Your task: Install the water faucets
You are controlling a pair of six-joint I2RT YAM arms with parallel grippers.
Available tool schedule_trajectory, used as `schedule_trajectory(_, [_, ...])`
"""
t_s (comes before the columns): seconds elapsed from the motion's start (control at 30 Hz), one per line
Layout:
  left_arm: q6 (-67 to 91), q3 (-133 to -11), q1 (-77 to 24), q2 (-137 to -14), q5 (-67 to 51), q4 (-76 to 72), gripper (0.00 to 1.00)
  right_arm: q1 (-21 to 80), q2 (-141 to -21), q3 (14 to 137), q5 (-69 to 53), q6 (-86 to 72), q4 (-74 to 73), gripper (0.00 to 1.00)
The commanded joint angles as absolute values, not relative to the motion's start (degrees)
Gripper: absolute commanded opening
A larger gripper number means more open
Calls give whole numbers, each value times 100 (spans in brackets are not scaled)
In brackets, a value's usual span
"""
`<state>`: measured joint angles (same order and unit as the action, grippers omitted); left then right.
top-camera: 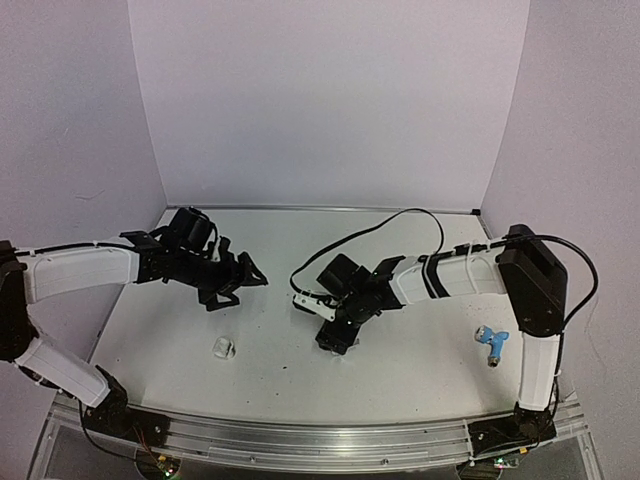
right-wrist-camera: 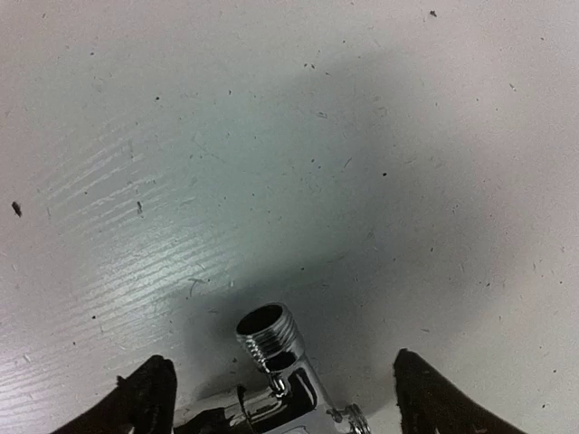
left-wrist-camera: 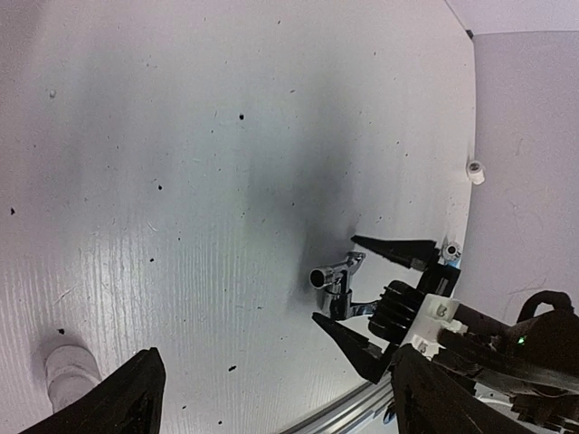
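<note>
The chrome faucet [left-wrist-camera: 336, 276] lay on its side at the centre of the table [top-camera: 400, 385], between the wide-spread fingers of the right gripper [right-wrist-camera: 280, 362], which clasped nothing, probably positioned for a fresh grip. The left gripper [left-wrist-camera: 276, 357], equally wide and empty, hovered to the left. The blue faucet [top-camera: 492, 340] lay near right, a white fitting [top-camera: 222, 347] near left

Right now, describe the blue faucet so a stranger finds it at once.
Start at the right side of the table, beside the right arm. The blue faucet lies there alone on the white surface. It is the only light blue piece; the other faucet is shiny silver, and the fitting is white.
</note>
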<state>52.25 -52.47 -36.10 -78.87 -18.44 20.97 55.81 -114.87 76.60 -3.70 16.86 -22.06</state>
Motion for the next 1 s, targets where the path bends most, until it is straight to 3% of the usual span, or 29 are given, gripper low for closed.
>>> schedule_trajectory(0.0, [4913, -5706, -3785, -8430, -2175, 1852, 89, 5590, -10888, 7648, -33, 366, -2462, 94])
schedule_trajectory(0.13, [4766, -6152, -3974, -9106, -2459, 1724, 87, 5458, -10173, 7307, 166, -1143, -2513, 98])
schedule_trajectory(0.27, [4749, -6533, -4206, -9636, -2489, 1589, 83, 4966, -9877, 6907, -1394, -3299, -2550, 96])
schedule_trajectory(0.5, [4814, -6347, -4203, -9479, -2431, 1449, 84, 4678, -10154, 6287, -2716, -4091, -1891, 92])
schedule_trajectory(0.7, [4932, -6076, -4219, -9108, -2451, 1351, 85, 4541, -10466, 5747, -3540, -4508, -681, 60])
schedule_trajectory(0.9, [5007, -5902, -4254, -8998, -2774, 992, 87, 4517, -10678, 5770, -3343, -4405, -378, 41])
schedule_trajectory(0.97, [5046, -5807, -4270, -8979, -2954, 778, 87, 4510, -10758, 5739, -3346, -4434, -232, 27])
